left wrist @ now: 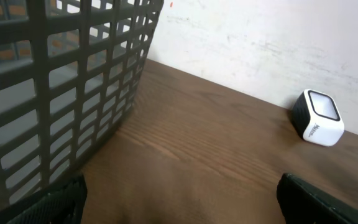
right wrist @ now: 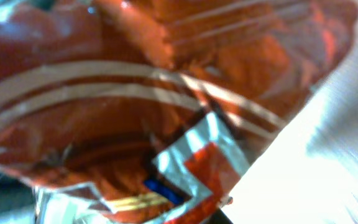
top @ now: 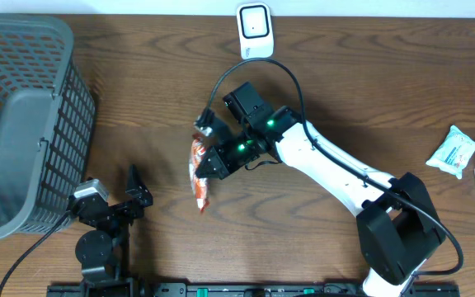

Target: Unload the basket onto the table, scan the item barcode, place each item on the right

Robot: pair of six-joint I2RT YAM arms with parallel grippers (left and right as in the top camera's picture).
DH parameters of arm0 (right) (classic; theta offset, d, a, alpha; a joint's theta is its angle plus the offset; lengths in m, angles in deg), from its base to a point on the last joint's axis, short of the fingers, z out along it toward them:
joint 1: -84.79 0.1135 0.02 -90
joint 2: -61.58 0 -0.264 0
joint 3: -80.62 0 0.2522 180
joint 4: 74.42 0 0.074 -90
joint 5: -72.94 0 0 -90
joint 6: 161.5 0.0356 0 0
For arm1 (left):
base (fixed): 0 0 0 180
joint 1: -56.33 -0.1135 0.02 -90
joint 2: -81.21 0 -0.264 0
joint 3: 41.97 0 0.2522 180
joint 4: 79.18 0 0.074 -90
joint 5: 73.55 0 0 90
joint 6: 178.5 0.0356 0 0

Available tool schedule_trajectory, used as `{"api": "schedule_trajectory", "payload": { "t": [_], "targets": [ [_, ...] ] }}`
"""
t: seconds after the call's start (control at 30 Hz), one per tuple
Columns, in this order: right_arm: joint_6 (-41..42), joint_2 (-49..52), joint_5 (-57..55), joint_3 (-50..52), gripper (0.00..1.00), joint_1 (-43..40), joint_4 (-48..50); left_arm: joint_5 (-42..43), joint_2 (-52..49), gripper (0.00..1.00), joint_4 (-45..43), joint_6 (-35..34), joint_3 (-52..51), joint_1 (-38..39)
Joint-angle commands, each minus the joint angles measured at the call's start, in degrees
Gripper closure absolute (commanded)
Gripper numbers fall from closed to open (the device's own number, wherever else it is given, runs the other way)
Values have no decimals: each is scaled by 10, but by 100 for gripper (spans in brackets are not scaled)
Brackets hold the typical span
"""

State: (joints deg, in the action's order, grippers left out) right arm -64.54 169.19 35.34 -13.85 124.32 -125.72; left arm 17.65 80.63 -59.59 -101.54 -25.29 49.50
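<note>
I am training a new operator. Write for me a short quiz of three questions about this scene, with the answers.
1. True or false: the right gripper is shut on the orange packet.
2. Where is the white scanner? A) at the far edge of the table B) inside the grey basket C) beside the white pouch
3. Fill in: the left gripper is ____ and holds nothing.
Key: 1 true; 2 A; 3 open.
</note>
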Motion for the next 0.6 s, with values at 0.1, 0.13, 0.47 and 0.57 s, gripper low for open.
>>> {"api": "schedule_trajectory", "payload": {
  "t": [0.1, 0.13, 0.47, 0.57],
  "targets": [
    [-319, -1, 251, 12, 99, -20, -7, -5, 3, 2, 18, 10, -10, 3],
    [-365, 0, 280, 16, 99, -23, -9, -5, 3, 2, 19, 10, -10, 3],
    [-545, 22, 371, 55, 99, -63, 3, -5, 3, 2, 18, 10, -10, 3],
    [-526, 27, 371, 55, 99, -64, 3, -5, 3, 2, 18, 10, -10, 3]
  ]
}}
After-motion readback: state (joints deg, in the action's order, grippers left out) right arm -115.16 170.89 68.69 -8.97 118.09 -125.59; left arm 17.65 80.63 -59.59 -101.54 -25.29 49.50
